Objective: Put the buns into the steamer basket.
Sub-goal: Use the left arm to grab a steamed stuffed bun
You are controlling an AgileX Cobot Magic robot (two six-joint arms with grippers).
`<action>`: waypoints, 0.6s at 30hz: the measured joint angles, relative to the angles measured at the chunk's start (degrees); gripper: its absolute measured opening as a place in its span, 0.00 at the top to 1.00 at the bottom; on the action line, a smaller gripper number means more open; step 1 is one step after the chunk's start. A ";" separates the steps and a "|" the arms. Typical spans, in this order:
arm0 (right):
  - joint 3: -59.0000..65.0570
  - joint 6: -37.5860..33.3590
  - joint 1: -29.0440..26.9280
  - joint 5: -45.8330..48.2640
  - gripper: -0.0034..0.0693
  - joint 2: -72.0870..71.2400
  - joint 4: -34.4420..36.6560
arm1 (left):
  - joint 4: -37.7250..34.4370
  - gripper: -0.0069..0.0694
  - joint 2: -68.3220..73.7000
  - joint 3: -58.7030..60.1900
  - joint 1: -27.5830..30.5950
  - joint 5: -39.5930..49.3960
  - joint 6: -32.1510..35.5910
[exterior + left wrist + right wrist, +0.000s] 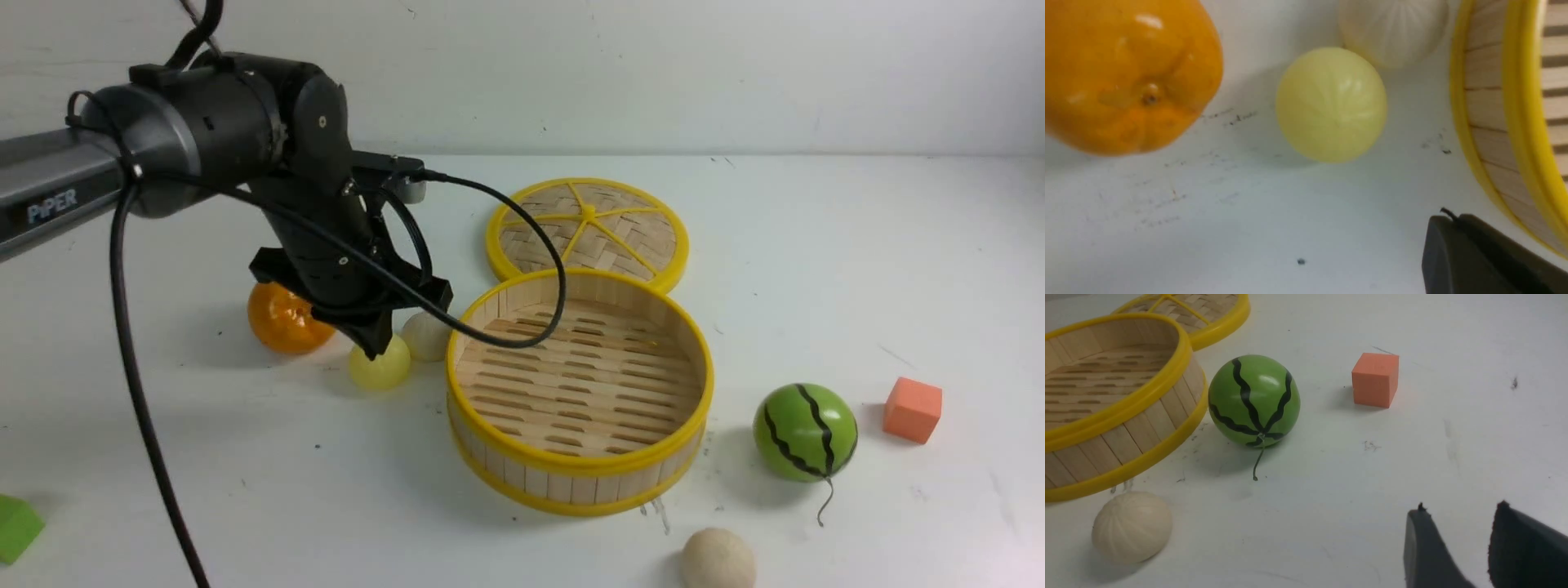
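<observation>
The left gripper (374, 349) hangs just over the pale yellow bun (382, 367), left of the steamer basket (571, 469) at mid-desk. Only one finger (1474, 253) shows, but the gripper is shut. A cream bun (424, 335) sits tight beside the yellow one and the orange (282, 320) is near, so an off-centre pinch would likely squirt the ball away or catch a neighbour. The right gripper (1472, 526), narrowly parted and empty, waits; a second cream bun (718, 559) lies by the near edge

The only readable text is "PIPER", in pale letters on the left arm (49, 192), on its grey link.
</observation>
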 joint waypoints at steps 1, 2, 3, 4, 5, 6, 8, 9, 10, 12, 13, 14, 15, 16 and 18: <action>0.00 0.00 0.00 0.00 0.62 0.00 0.00 | -0.27 0.88 1.89 -1.53 0.86 0.22 0.87; 0.00 0.00 0.00 0.00 0.62 0.00 0.00 | -0.55 0.86 2.83 -2.35 1.38 0.23 1.55; 0.00 0.00 0.00 0.00 0.62 0.00 0.00 | -0.71 0.82 3.44 -2.80 1.72 0.08 2.08; 0.00 0.00 0.00 0.00 0.62 0.00 0.00 | -0.84 0.79 4.07 -3.16 2.03 -0.25 2.95; 0.00 0.00 0.00 0.00 0.62 0.00 0.00 | -0.84 0.78 4.27 -3.21 2.08 -0.40 2.95; 0.00 0.00 0.00 0.00 0.62 0.00 0.00 | -1.00 0.72 4.89 -3.41 2.13 -0.98 3.82; 0.00 0.00 0.00 0.00 0.62 0.00 0.00 | -1.23 0.66 5.48 -3.41 2.13 -2.03 4.25; 0.00 0.00 0.00 0.00 0.62 0.00 0.00 | -1.17 0.63 5.77 -3.41 2.13 -2.87 4.38; 0.00 0.00 0.00 0.00 0.62 0.00 0.00 | -1.07 0.60 6.03 -3.46 2.13 -3.79 4.39; 0.00 0.00 0.00 0.00 0.62 0.00 0.00 | -0.71 0.58 6.39 -3.46 2.13 -4.66 4.44; 0.00 0.00 0.00 0.00 0.62 0.00 0.00 | -0.02 0.57 6.93 -3.53 2.13 -5.95 4.44; 0.00 0.00 0.00 0.00 0.62 0.00 0.00 | 0.24 0.56 7.25 -3.53 2.13 -6.42 4.44; 0.00 0.00 0.00 0.00 0.62 0.00 0.00 | 0.31 0.56 7.51 -3.53 2.13 -6.86 4.44; 0.00 0.00 0.00 0.00 0.62 0.00 0.00 | 0.52 0.56 7.88 -3.53 2.13 -7.07 4.44; 0.00 0.00 0.00 0.00 0.62 0.00 0.00 | 0.64 0.56 8.50 -3.58 2.13 -7.26 4.44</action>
